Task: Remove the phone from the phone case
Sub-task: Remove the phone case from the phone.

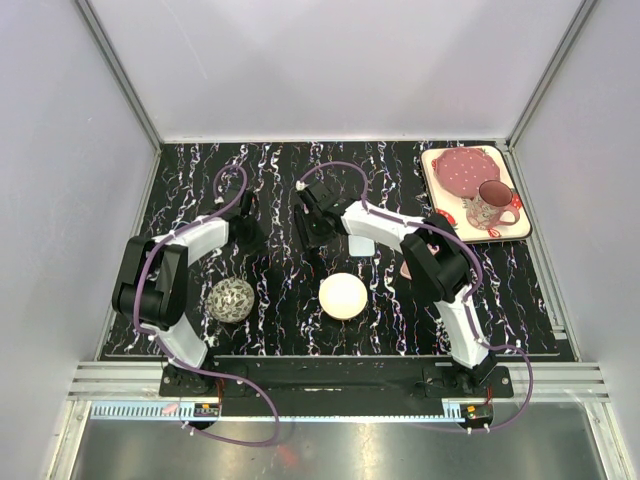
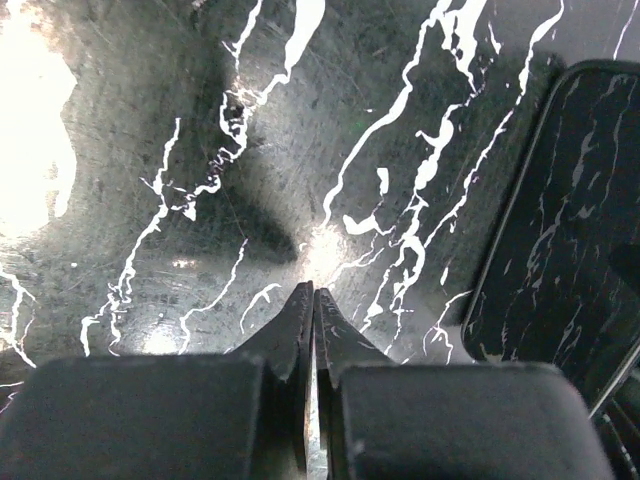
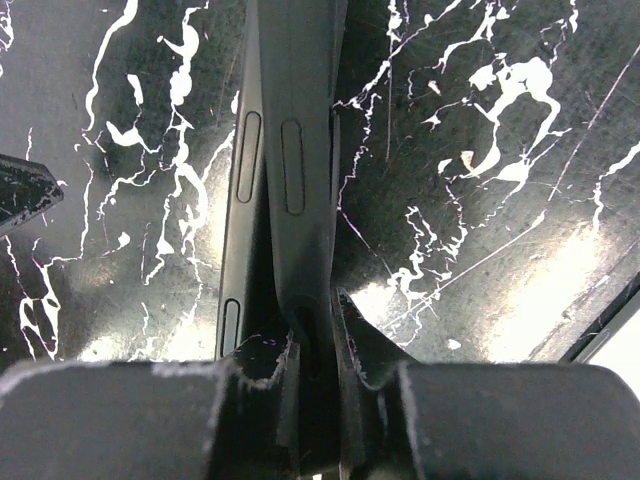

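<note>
So the right gripper point(image 3: 318, 300) is clamped on the phone case point(image 3: 295, 90). The case stands on edge and runs straight out ahead of the fingers, long axis in line with them. Can't really tell phone from case in that shot. Left gripper point(image 2: 310, 292) is pinched closed on nothing, and the phone point(image 2: 560, 230), glossy face showing, sits off to its right, near but apart. My guess: the left one needs to open up and swing right to get a hold.
</note>
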`<state>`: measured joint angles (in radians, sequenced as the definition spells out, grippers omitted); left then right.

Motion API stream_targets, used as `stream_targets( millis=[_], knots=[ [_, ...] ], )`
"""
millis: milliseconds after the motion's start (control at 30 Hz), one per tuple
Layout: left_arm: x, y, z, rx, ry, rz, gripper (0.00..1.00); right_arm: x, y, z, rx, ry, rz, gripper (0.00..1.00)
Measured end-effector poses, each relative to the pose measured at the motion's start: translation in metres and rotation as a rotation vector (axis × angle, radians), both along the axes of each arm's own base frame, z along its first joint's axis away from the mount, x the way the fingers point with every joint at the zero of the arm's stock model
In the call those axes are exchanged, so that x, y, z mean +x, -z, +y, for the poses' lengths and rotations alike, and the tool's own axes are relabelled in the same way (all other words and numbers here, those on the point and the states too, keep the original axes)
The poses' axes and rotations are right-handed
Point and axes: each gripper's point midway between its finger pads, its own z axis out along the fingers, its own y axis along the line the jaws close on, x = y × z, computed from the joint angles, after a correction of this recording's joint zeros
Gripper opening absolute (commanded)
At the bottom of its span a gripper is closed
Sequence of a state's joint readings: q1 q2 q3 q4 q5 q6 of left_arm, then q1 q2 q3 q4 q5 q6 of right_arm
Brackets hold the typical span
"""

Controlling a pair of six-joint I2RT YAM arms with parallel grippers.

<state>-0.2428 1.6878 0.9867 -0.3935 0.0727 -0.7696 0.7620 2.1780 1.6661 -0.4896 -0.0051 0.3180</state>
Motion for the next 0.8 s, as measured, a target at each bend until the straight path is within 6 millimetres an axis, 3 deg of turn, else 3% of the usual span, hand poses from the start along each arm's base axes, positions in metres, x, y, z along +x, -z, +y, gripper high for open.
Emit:
stream_targets(
  millis=[67, 200, 500, 800],
  knots=[
    [-0.001, -0.001, -0.003, -0.011, 0.021, 0.000, 0.02, 0.001, 0.000, -0.002, 0.003, 0.001, 0.006, 0.00],
    [0.003, -0.012, -0.019, -0.101, 0.073, -0.055, 0.21, 0.002, 0.000, -0.003, 0.006, 0.000, 0.012, 0.00],
    [-0.002, -0.027, -0.052, -0.333, 0.119, -0.170, 0.46, 0.001, -0.001, -0.003, 0.031, 0.003, 0.035, 0.00],
    [-0.007, -0.031, -0.068, -0.442, 0.146, -0.207, 0.56, -0.001, -0.003, 0.003, 0.076, 0.032, 0.103, 0.00]
  ],
)
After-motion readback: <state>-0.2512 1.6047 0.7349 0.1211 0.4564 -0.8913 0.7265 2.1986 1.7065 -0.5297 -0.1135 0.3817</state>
